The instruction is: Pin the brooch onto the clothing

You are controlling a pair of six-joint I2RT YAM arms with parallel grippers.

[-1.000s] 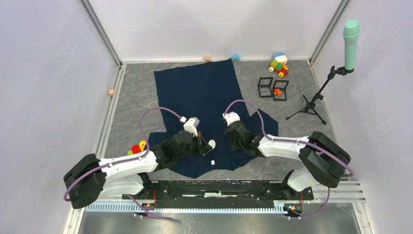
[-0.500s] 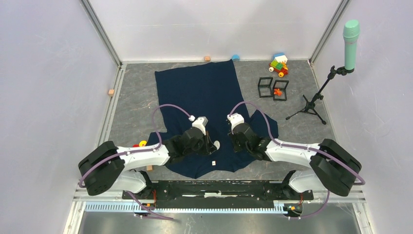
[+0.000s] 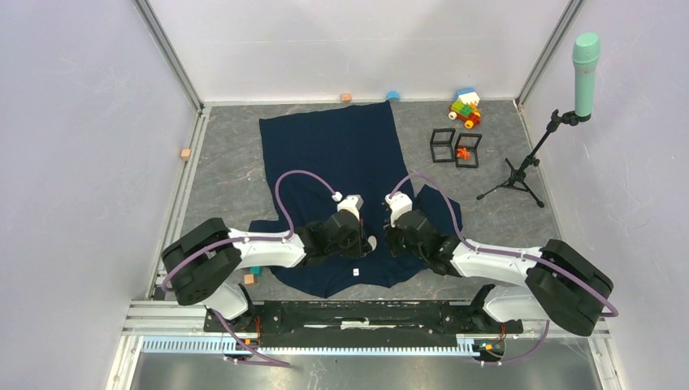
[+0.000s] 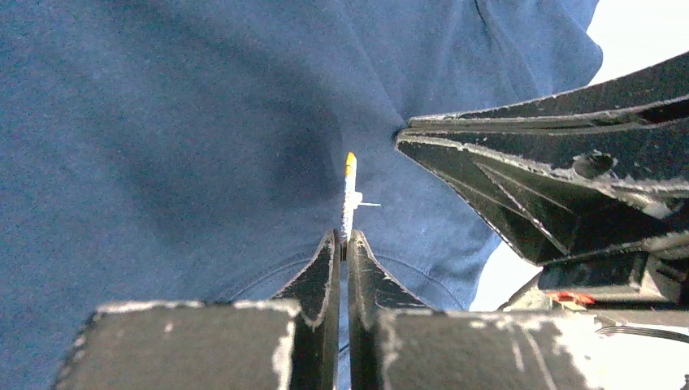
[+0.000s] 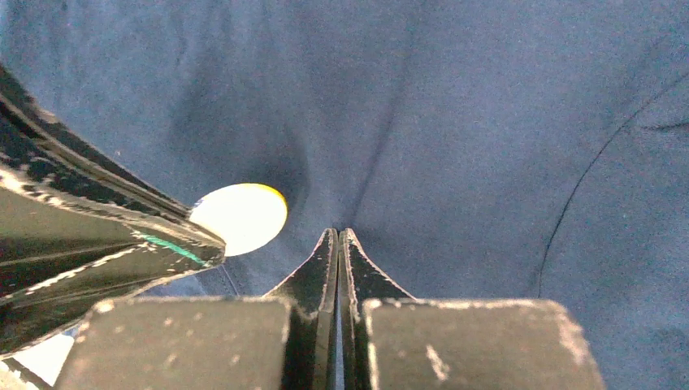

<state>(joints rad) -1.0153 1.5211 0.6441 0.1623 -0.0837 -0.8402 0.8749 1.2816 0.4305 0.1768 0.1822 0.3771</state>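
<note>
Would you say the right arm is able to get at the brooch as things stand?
Probably yes: the brooch, clamped in the left fingers, sits right beside the right fingers with nothing between them. However, those are shut, apparently pinching the clothing, and would have to let go and open first.

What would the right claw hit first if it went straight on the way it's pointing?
The navy shirt: the right claw is shut with puckered fabric right at its tips, apparently touching it.

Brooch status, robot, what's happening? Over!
Left gripper shut on the brooch, pin showing. Right gripper shut, pinching a fold of the shirt beside it. Nothing between brooch and shirt. Over.
</note>
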